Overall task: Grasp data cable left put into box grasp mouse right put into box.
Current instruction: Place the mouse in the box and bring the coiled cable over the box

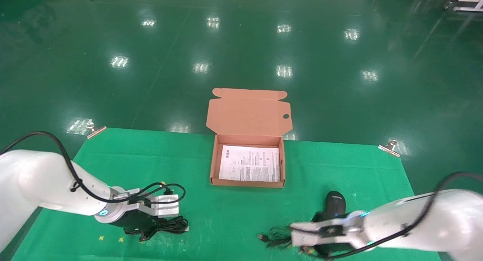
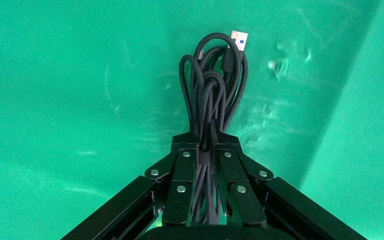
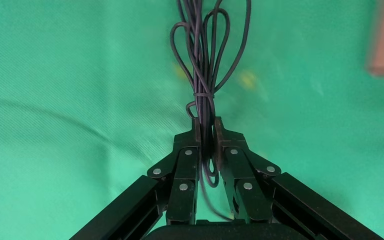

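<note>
The data cable [image 2: 212, 95], a looped black bundle with a silver plug at its far end, is held low above the green worktop [image 1: 234, 215] at about 8 o'clock from the box [image 1: 247, 183], pinched in the left gripper [image 2: 207, 150], whose jaws are drawn narrow around the strands. At about 4 o'clock from the box, the mouse [image 1: 335, 204] sits just beyond the right gripper [image 3: 207, 132], whose jaws are closed not on the mouse body but on its tied cord [image 3: 205, 60]. That looks like the main risk: lifted by the cord, the mouse would likely dangle and swing, could strike the box wall, or could slip free if the thin strands slide between the jaws. On the left, loose loops hanging past the jaws may catch on the near rim of the box or drape over its edge instead of dropping onto the printed sheet [image 1: 249, 164] inside. Both arms heading for the same small opening could also crowd each other.
</note>
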### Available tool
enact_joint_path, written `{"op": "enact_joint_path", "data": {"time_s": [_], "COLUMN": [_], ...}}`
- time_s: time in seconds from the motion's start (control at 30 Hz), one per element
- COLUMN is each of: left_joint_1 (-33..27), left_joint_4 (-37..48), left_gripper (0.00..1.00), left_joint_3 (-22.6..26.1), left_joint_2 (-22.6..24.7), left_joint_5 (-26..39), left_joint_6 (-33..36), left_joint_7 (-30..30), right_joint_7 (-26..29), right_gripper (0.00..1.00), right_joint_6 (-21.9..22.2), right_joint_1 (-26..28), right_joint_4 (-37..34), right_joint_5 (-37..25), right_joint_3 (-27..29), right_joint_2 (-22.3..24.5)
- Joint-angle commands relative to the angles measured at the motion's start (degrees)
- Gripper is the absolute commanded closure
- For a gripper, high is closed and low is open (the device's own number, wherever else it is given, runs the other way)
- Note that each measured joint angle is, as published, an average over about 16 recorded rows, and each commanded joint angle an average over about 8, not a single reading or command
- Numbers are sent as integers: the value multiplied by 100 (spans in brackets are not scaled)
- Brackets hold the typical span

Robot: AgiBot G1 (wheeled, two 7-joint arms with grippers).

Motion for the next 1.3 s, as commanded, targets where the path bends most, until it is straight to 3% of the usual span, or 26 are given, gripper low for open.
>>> {"op": "enact_joint_path", "data": {"time_s": [0.03,0.27,0.5,0.73,0.97,1.3], "left_joint_1": [-21,-424,-941,-1475,-1879,-1967], "left_joint_4": [-70,-1584,-2523,-2373,-1855,-1683], "left_gripper": [100,100,100,100,100,100], "left_joint_3": [11,-177,-429,-604,-649,-622], "left_joint_2": [-60,-717,-724,-221,208,273], "left_joint_5": [16,247,706,932,1131,1324], "left_joint_6": [23,226,-82,-468,-811,-945], "left_joint_7": [58,-263,-747,-973,-932,-875], "right_joint_7": [76,811,722,445,-144,-444], "right_gripper": [100,100,100,100,100,100], "right_joint_6": [-37,-94,178,763,1278,1474], "right_joint_1": [42,493,1315,1907,2494,2725], "right_joint_4": [120,1115,1167,832,14,-372], "right_joint_5": [52,-91,-300,-375,-315,-105], "right_joint_3": [58,477,765,919,958,985], "right_joint_2": [118,736,531,-120,-803,-1109]}}
